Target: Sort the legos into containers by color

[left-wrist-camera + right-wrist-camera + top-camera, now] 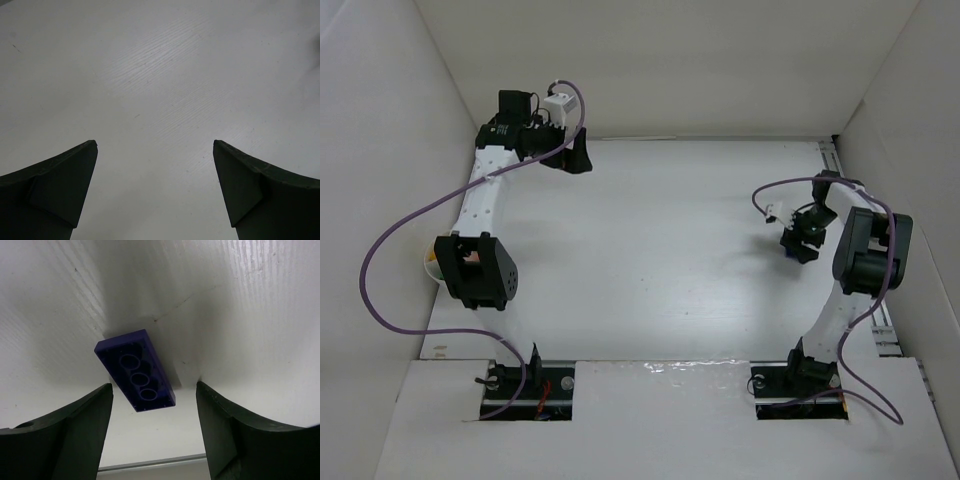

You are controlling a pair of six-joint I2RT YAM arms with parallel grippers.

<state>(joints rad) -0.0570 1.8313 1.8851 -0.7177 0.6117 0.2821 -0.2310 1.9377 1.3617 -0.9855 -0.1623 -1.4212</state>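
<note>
Right end effector (154, 386), jaws apart and empty, brackets an upturned purple-blue lego (136, 370) at the counter's (660, 260) right side. Light, rigid and likely slick, it looks best pinched across its long sides.

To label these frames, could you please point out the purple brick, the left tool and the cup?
purple brick (135, 371): right wrist view, underside centre.
left tool (155, 145): left wrist view, between fingertips.
cup (424, 266): top external view, exposed rim.

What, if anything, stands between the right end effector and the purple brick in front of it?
Nothing visible. In the right wrist view the purple brick lies hollow side up straight ahead of the open right end effector. There is only bare white surface around it, and neither jaw touches it.
</note>
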